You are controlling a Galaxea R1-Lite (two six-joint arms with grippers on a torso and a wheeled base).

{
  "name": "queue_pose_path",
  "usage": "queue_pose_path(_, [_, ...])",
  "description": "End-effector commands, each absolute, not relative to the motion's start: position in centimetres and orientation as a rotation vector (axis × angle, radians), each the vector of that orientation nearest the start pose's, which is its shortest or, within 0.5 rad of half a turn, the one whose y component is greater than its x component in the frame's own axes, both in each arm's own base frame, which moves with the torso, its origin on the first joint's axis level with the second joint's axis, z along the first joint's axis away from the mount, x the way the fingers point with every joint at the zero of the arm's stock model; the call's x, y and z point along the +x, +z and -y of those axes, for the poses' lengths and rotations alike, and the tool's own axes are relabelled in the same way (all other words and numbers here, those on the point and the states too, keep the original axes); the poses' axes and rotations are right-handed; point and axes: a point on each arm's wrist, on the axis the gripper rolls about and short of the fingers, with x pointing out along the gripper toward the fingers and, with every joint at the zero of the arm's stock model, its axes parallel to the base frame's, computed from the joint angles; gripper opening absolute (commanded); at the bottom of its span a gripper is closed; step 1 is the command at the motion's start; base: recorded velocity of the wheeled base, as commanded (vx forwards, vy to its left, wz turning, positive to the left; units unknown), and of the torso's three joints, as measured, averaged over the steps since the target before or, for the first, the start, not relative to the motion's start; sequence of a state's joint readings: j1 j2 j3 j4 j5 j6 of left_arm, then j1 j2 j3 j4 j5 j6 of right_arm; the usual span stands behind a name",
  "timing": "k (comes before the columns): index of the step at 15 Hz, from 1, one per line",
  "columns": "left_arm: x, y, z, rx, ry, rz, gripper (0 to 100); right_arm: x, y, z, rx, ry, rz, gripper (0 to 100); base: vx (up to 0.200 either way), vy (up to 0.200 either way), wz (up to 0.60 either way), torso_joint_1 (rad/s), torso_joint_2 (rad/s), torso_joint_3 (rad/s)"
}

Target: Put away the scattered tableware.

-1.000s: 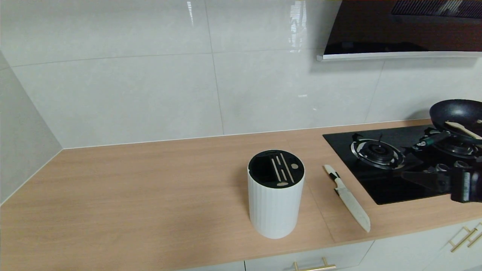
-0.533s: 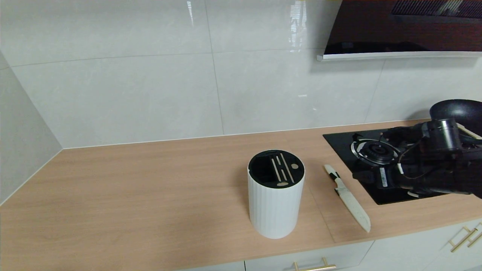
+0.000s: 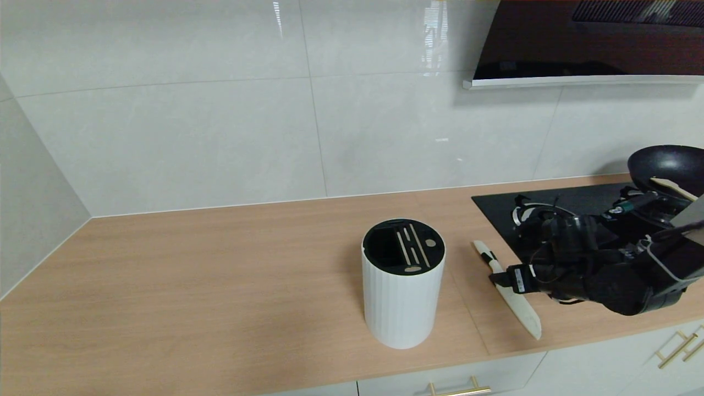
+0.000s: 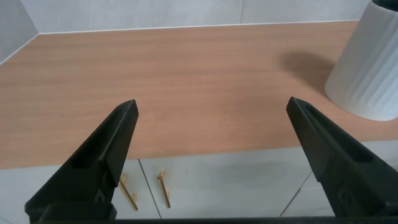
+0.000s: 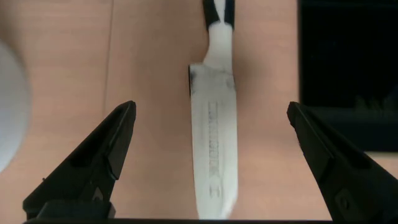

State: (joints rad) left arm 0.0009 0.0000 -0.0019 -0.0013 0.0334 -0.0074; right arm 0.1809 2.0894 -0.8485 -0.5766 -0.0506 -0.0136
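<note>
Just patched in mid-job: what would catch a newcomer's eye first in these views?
The right pincer, jaws open, hangs directly over a white knife lying flat on the wooden counter beside the black hob. To the knife's left stands a tall white ribbed holder with a slotted black top. A black pan sits on the hob at the far right.

Large pale glossy tiles are covering the back wall (image 3: 220, 110), and light is glinting off them near the top. A second tiled wall (image 3: 27, 220) is meeting it at the left corner. A light wooden countertop (image 3: 192, 286) is running along both walls, with a black glass hob (image 3: 495, 206) sitting in it on the right. A dark range hood (image 3: 583, 44) is hanging above the hob. White cabinet fronts (image 3: 495, 374) with gold handles (image 3: 459, 389) are lining the counter's near edge.
</note>
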Motion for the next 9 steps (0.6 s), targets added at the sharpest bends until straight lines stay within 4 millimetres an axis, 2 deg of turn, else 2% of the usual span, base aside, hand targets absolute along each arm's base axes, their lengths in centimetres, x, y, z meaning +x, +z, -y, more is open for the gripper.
queue_pose_path(1, [-2.3, 7.6, -0.1, -0.008, 0.035, 0.002, 100, 35.7, 3.0, -6.5, -0.099, 0.132, -0.706, 100, 0.000, 0.000, 0.00, 0.000, 0.00, 0.000])
queue_pose_path(9, [-2.3, 7.6, -0.1, -0.008, 0.035, 0.002, 100, 37.1, 1.1, -6.7, -0.112, 0.086, -0.617, 100, 0.000, 0.000, 0.00, 0.000, 0.00, 0.000])
